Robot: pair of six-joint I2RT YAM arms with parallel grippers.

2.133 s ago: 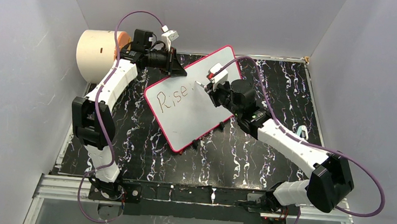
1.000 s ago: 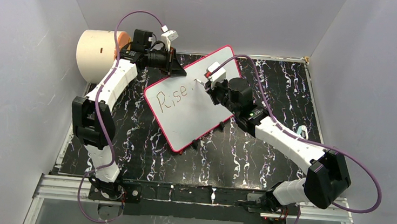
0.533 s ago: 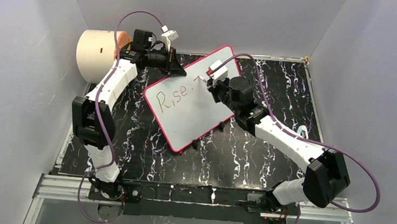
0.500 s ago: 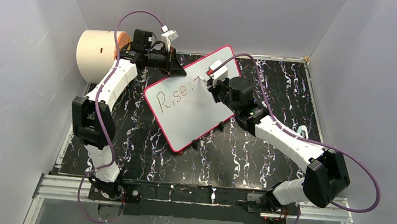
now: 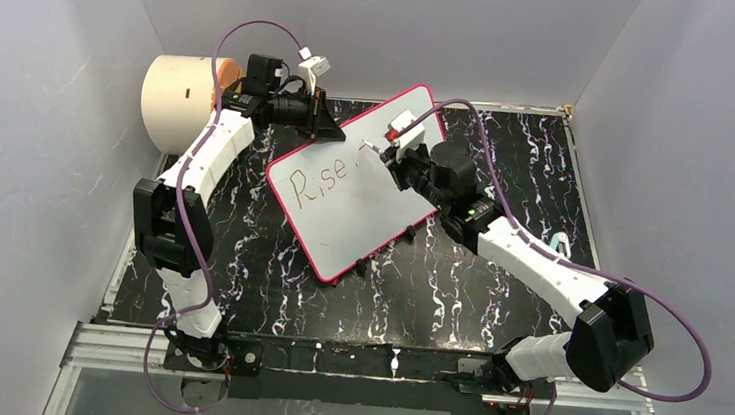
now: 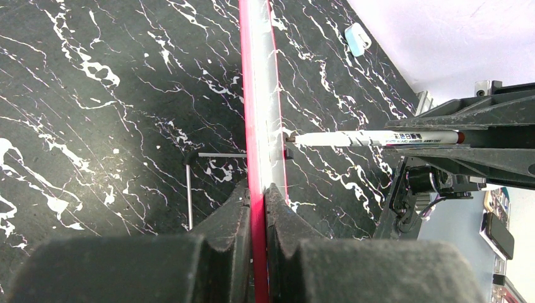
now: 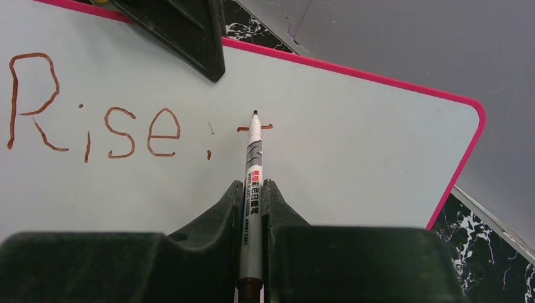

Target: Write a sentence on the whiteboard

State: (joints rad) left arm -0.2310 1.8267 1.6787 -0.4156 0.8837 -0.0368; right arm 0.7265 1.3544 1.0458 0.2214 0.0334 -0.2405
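The sentence [image 7: 120,132] on the whiteboard [image 7: 378,145] reads "Rise," with a new short dash [image 7: 268,127] after it. The right gripper [image 7: 252,186], clamping the marker [image 7: 253,158], is beginning "try".

- The left arm [image 5: 210,154] reaches forward with its elbow bent, and the left gripper [image 6: 257,189] is clamped on the whiteboard [image 6: 258,76] edge.
- The right arm [image 5: 530,257] stretches diagonally inward, and the right gripper [image 7: 252,189] pinches a marker [image 7: 253,151] pointing forward.

Robotics lab cell: grey walls [image 5: 34,188] enclose a black marbled table [image 5: 436,294].
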